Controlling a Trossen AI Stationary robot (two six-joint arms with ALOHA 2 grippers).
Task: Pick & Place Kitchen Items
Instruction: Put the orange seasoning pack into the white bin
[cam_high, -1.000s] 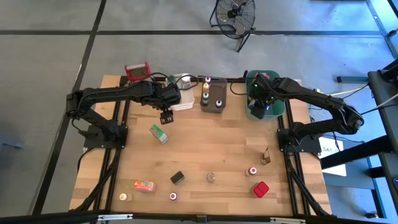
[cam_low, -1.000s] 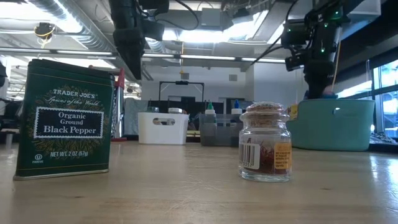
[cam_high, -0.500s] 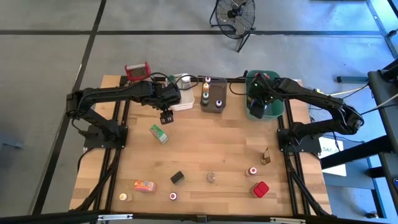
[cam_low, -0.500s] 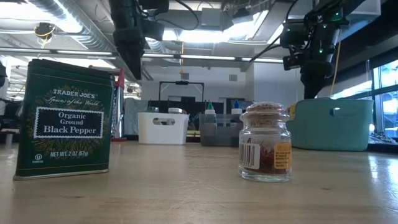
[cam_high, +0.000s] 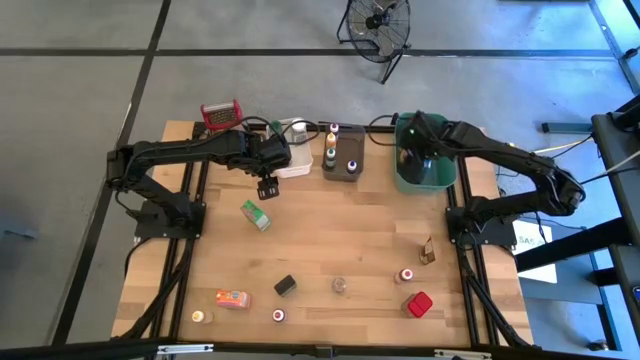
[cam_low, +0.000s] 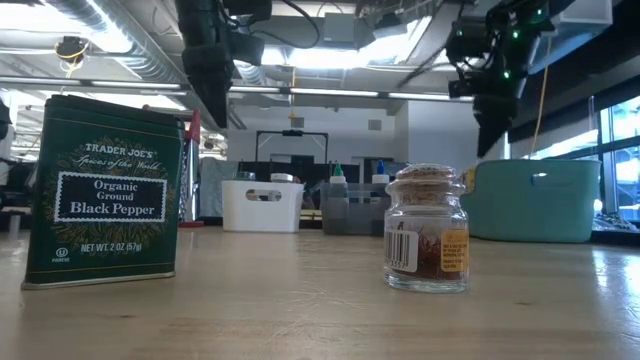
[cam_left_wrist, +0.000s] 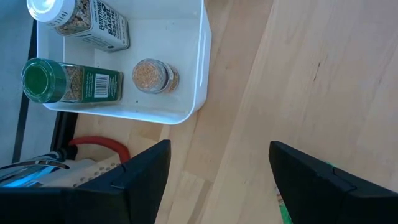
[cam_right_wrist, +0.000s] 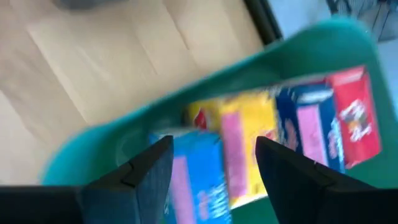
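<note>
My left gripper (cam_high: 268, 187) (cam_left_wrist: 219, 146) hangs open above bare wood, just on the near side of the white tub (cam_high: 294, 160). Three spice jars (cam_left_wrist: 93, 81) lie in that tub. My right gripper (cam_high: 414, 152) (cam_right_wrist: 213, 142) is open and empty, raised over the green tub (cam_high: 425, 175) (cam_low: 535, 198), where blue, yellow and red food boxes (cam_right_wrist: 292, 130) lie. A green box (cam_high: 255, 214) lies on the table near my left gripper. A black pepper tin (cam_low: 105, 190) and a spice jar (cam_low: 427, 228) stand toward the near edge.
A grey tub with bottles (cam_high: 342, 157) sits between the white and green tubs. A red-topped grater (cam_high: 222, 113) stands at the far left corner. Small jars, a red box (cam_high: 419, 303), an orange box (cam_high: 232, 298) and a brown bottle (cam_high: 428, 250) are scattered over the near half.
My right gripper has risen straight up from the green tub and shifted slightly toward the far edge.
</note>
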